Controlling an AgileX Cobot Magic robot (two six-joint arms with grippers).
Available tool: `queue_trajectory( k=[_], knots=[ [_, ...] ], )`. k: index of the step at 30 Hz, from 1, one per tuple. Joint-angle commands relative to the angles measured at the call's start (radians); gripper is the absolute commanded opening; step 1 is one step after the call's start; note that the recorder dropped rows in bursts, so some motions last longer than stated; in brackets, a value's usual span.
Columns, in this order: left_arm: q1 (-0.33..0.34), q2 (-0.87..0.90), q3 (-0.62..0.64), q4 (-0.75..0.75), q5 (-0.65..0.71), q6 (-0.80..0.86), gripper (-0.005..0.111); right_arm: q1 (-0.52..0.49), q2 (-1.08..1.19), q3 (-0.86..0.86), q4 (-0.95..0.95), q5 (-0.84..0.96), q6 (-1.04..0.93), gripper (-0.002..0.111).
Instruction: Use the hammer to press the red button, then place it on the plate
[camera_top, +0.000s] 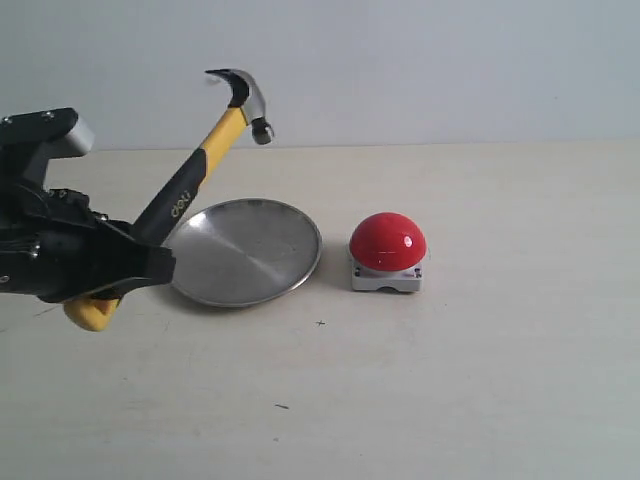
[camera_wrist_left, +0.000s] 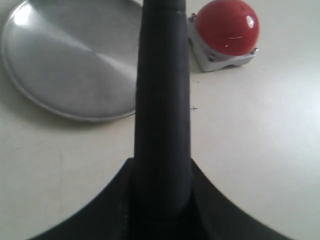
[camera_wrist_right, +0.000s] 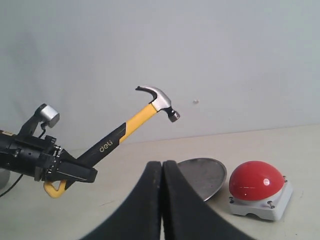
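The left tool (camera_top: 148, 266) pinches the hammer (camera_top: 205, 160) by its handle, head raised. The red button (camera_top: 388, 242) sits beside the plate (camera_top: 250, 262); the right tool (camera_wrist_right: 162, 186) is pressed together.

— What's behind it all?
— A pale grey-blue wall (camera_top: 450, 60), evenly lit.
— And underneath?
— A cream desk (camera_top: 520, 400) (a few small dark specks on it), meeting the wall in a straight line.
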Motion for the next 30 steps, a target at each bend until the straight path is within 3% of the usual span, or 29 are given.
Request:
queue_trajectory(
  k=[1, 3, 7, 11, 12, 13, 20, 23, 26, 30],
  knots=[
    [0.151, -0.014, -0.045, -0.039, 0.183, 0.097, 0.000, 0.000, -0.005, 0.004, -0.004, -0.004, -0.010, 0.000],
    [0.217, -0.014, -0.051, -0.114, 0.281, 0.194, 0.000, 0.000, -0.005, 0.004, -0.004, -0.004, -0.010, 0.000],
    [0.332, -0.001, -0.049, -0.443, 0.470, 0.499, 0.000, 0.000, -0.005, 0.004, -0.006, -0.004, -0.010, 0.000],
    [0.357, 0.034, -0.022, -0.790, 0.591, 0.760, 0.000, 0.000, -0.005, 0.004, -0.006, -0.004, -0.010, 0.000],
    [0.354, 0.063, 0.011, -0.962, 0.621, 0.882, 0.000, 0.000, -0.005, 0.004, -0.006, -0.004, -0.010, 0.000],
    [0.354, 0.080, 0.032, -0.998, 0.635, 0.930, 0.000, 0.000, -0.005, 0.004, -0.006, -0.004, -0.010, 0.000],
    [0.357, 0.258, 0.074, -0.998, 0.615, 0.991, 0.000, 0.000, -0.005, 0.004, -0.006, -0.002, -0.010, 0.000],
    [0.394, 0.273, 0.074, -0.998, 0.557, 1.002, 0.000, 0.000, -0.005, 0.004, -0.010, 0.000, -0.010, 0.000],
    [0.478, 0.273, 0.081, -0.998, 0.680, 1.085, 0.000, 0.000, -0.005, 0.004, -0.010, 0.000, -0.010, 0.000],
    [0.533, 0.275, 0.117, -0.998, 0.883, 1.192, 0.000, 0.000, -0.005, 0.004, -0.010, 0.000, -0.010, 0.000]
  ],
)
